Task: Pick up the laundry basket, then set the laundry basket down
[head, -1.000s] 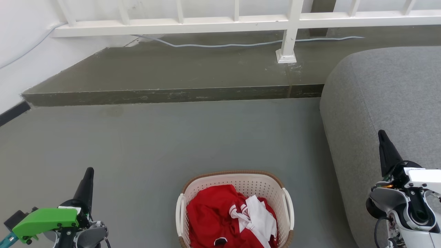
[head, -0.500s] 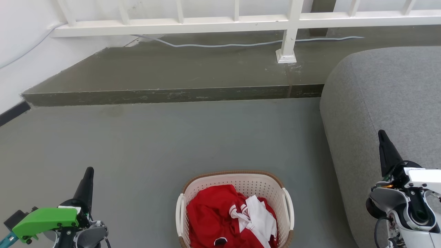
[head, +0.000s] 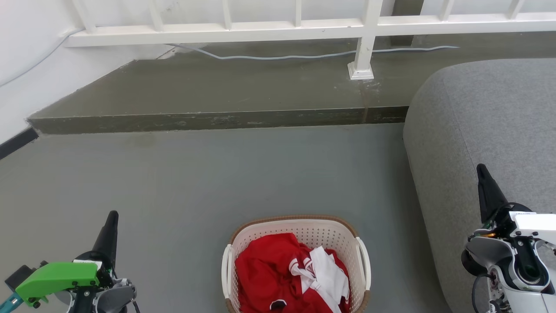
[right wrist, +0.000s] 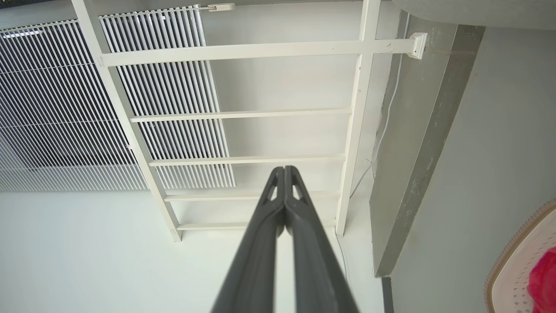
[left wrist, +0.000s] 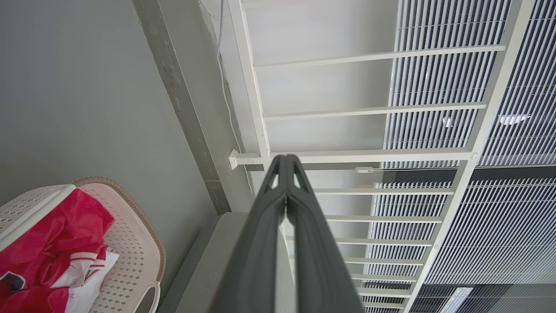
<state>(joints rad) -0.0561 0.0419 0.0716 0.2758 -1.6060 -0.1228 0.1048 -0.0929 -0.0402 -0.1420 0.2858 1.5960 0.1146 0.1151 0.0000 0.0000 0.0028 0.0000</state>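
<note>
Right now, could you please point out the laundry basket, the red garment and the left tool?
laundry basket (head: 299, 217): head view, far brown rim.
red garment (head: 260, 269): head view, middle of the cloth.
left tool (left wrist: 286, 159): left wrist view, between its shut fingertips.

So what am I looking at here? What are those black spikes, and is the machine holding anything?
It is a wheeled robot with two arms. The picture showing both arms comes from a camera on its head, looking down at the floor. The black spikes are its left gripper and right gripper, each with two fingers pressed shut, holding nothing. The other two pictures come from wrist cameras looking along those fingers. On the floor between the arms stands the laundry basket, with red clothing and white cloth inside. A grey sofa is on the right.
</note>
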